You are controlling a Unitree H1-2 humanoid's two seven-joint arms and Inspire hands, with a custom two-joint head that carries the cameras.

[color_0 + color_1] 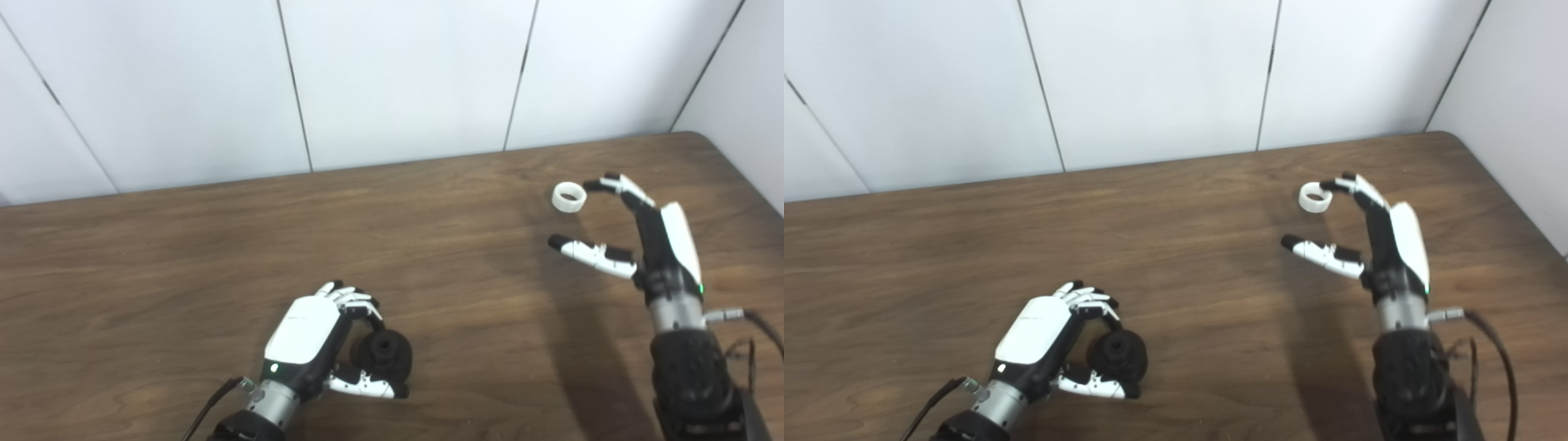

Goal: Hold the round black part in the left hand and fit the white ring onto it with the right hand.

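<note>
Left eye view first — how many of each thing does it show?

— One round black part (384, 352), one white ring (569, 197), and two robot hands. Nothing else lies on the tabletop (184, 257).

— What is the left robot hand (318, 340) doing?

— It is grasping the round black part low on the near side of the tabletop, fingers (352, 300) curled over the top and the thumb running under it. The part shows a dark hole in its face.

— And the right robot hand (1372, 239)?

— It is released and holds nothing: the fingers and thumb are spread wide apart. Its fingertips (1338, 184) reach just beside the white ring; they do not touch it, since the hand is held above the tabletop. The ring sits on the tabletop at the far right, well apart from the black part, its opening facing up.

— The surface and the room?

— One dark brown wood-grain tabletop, its far right corner rounded. Behind it stands a plain white wall (398, 73) of panels split by thin dark seams, with another white wall (747, 79) meeting it at the right.
</note>
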